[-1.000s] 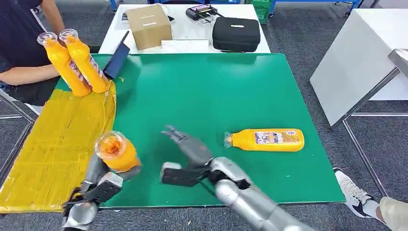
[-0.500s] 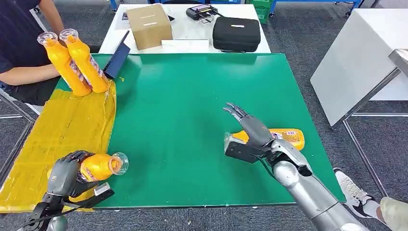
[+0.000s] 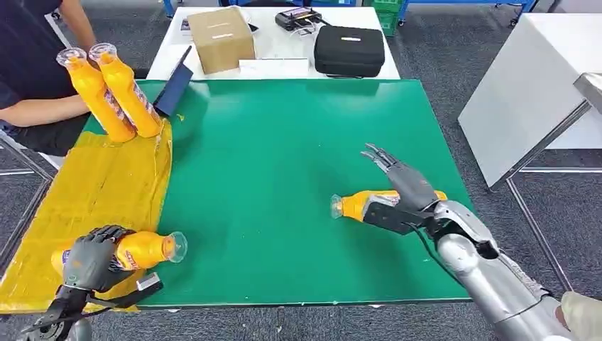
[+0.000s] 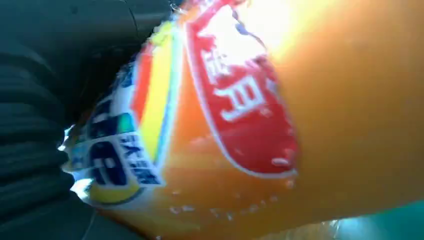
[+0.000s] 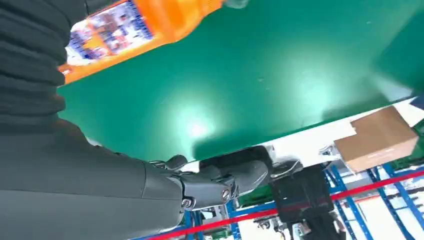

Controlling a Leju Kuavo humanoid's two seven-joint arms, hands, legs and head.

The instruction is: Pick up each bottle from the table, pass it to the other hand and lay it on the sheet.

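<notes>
My left hand [image 3: 91, 257] grips an orange bottle [image 3: 145, 248] lying on its side at the near end of the yellow sheet [image 3: 92, 192], its clear cap poking over the green table [image 3: 298, 142]. Up close, that bottle's label [image 4: 235, 95] sits against the dark fingers. A second orange bottle [image 3: 358, 203] lies on the table at the right. My right hand [image 3: 401, 192] hovers open just over its body, fingers spread. From the right wrist, this bottle [image 5: 145, 25] lies beside the palm. Two more bottles [image 3: 113, 89] stand upright at the sheet's far end.
A person [image 3: 35, 64] sits at the table's far left corner. Behind the green table stands a white table with a cardboard box [image 3: 220, 37] and a black case [image 3: 348, 50]. A white table [image 3: 529, 85] stands at the right.
My left hand swung down and laid its bottle on its side on the sheet. My right hand moved from the table's middle rightward, over the lying bottle.
</notes>
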